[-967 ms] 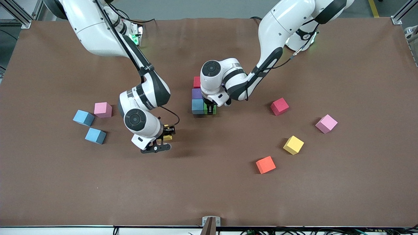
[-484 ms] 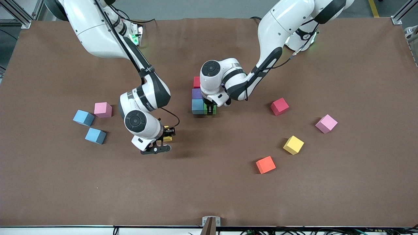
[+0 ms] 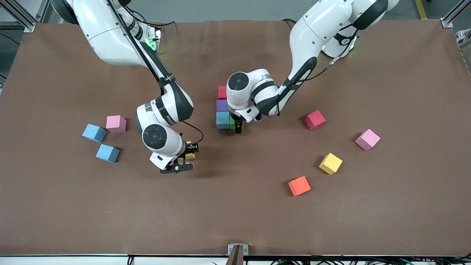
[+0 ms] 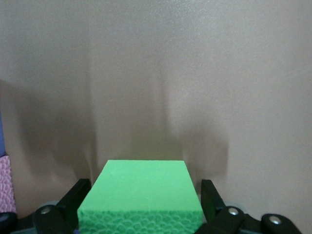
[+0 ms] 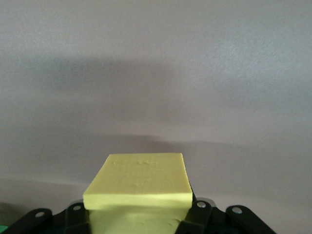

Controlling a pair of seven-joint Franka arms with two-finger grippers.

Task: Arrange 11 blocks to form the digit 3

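I see a row of three blocks (image 3: 222,105) mid-table, running toward the front camera. A fourth block (image 3: 232,123) touches its nearest end, on the left arm's side, with the left gripper (image 3: 238,127) just over it. The right gripper (image 3: 186,157) is over bare table with a held block (image 3: 190,155) between its fingers. A trio of blocks (image 3: 116,123) lies toward the right arm's end, and four scattered blocks (image 3: 330,163) lie toward the left arm's end.

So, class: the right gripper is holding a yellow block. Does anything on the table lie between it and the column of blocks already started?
Nothing visible does. The right gripper, shut on the yellow block, has bare table between it and the started column's blue block. The left gripper is over the green block beside that column, fingers open.
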